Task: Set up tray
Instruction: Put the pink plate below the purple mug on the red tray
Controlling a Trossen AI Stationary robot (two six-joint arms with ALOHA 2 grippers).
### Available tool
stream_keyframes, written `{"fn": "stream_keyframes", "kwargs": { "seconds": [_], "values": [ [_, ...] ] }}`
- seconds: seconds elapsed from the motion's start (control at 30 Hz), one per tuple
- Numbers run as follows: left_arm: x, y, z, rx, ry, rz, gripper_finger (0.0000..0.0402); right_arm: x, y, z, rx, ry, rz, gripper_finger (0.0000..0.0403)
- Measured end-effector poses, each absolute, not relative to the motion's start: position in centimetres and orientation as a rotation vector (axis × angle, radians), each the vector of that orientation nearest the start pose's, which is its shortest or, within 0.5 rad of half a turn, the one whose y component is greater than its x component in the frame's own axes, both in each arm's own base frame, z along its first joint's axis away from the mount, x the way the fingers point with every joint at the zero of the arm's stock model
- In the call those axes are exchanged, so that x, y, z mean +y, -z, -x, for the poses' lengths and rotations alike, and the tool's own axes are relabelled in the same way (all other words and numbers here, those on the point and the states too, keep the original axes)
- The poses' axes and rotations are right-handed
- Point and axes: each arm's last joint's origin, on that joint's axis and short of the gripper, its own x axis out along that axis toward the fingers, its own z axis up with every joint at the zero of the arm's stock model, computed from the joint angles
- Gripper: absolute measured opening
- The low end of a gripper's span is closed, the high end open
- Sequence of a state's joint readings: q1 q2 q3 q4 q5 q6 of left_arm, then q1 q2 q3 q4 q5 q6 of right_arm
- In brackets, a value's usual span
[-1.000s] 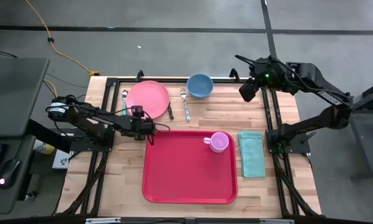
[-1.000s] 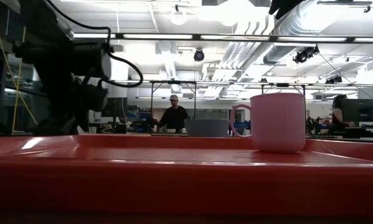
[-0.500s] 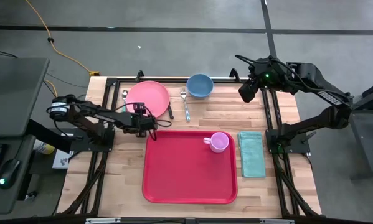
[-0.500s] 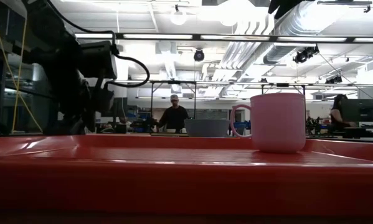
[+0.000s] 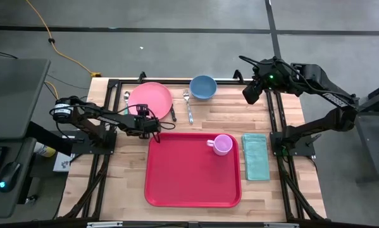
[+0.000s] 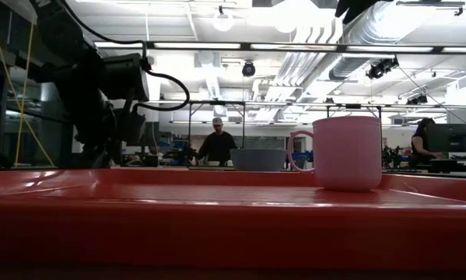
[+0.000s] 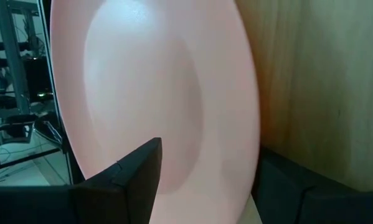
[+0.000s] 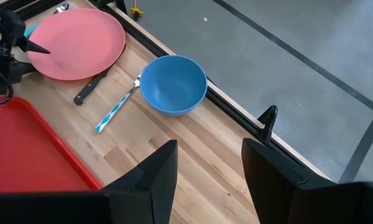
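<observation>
Tray [image 5: 192, 170], red, flat on the worktop [image 5: 224, 114] at its middle front, with pink mug [image 5: 221, 145] standing in its far right corner. Left tool [image 5: 156, 126] low at pink plate [image 5: 150, 99], near edge, fingers spread either side of the rim, just off the tray's far left corner. Right tool [image 8: 206, 163] raised above the worktop's far right corner, fingers spread, holding nothing. Green cloth [image 5: 255, 156] beside the tray's right edge.

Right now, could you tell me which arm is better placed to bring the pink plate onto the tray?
Probably the left: the left gripper is open right at the pink plate, beside the tray. The right gripper hangs by the table's far right corner.
</observation>
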State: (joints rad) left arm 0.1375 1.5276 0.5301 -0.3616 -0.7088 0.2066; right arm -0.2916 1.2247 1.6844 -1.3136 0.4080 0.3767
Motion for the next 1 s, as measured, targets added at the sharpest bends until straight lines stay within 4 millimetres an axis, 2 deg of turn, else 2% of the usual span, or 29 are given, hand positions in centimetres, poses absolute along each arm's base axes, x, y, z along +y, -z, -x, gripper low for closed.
{"fn": "stream_keyframes", "kwargs": {
  "seconds": [0.2, 0.57, 0.87, 1.0],
  "values": [
    [4.71, -10.54, -20.6, 1.418, -0.553, -0.542, 0.0195, -6.43, -44.32, -17.42, 0.734, 0.81, -0.288, 0.0159],
    [4.74, -10.46, -20.72, 1.408, -0.551, -0.529, 0.0021, -6.41, -44.31, -17.43, 0.735, 0.804, -0.291, 0.0161],
    [4.7, -10.48, -20.69, 1.415, -0.537, -0.526, 0.0012, -6.42, -44.31, -17.43, 0.735, 0.803, -0.292, 0.0156],
    [4.72, -11.28, -21.2, 1.451, -0.515, -0.526, 0.0012, -6.41, -44.31, -17.43, 0.735, 0.803, -0.292, 0.0159]
  ]
}}
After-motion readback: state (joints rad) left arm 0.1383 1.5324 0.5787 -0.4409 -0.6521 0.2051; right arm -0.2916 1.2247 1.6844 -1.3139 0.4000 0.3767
